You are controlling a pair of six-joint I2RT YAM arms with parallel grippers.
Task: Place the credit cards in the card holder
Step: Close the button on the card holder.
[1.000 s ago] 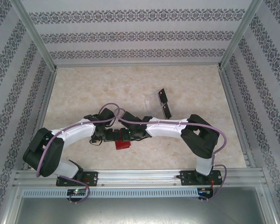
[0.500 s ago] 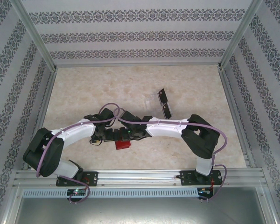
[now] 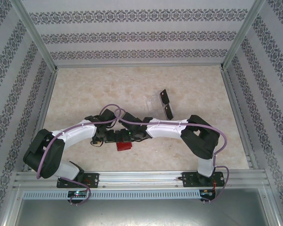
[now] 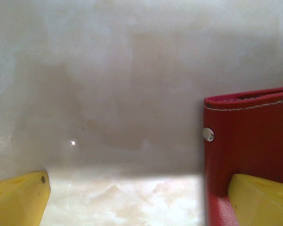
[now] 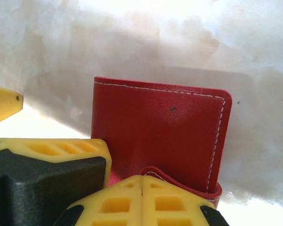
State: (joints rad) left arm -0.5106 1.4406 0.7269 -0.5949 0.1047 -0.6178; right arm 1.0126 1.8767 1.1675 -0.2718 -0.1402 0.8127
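The card holder (image 3: 124, 146), a red wallet, lies closed on the table between both arms. In the left wrist view the card holder (image 4: 254, 136) is at the right, its snap (image 4: 208, 134) showing. My left gripper (image 4: 139, 200) is wide open, with its right finger (image 4: 262, 200) over the red cover and nothing between the jaws. My right gripper (image 5: 141, 181) is shut, its tips against the curled-up tab (image 5: 188, 183) of the card holder (image 5: 165, 127); whether the tab is pinched is unclear. Two black credit cards (image 3: 163, 96) (image 3: 169, 111) stand further back.
A transparent plastic tray (image 3: 156, 102) holds the cards behind the right forearm. Both grippers (image 3: 107, 136) (image 3: 132, 136) crowd together just behind the wallet. Metal frame rails border the table (image 3: 85, 89), and patterned walls close it in.
The right arm's elbow has shifted slightly to the left. The wallet, the cards and both grippers' jaws look the same.
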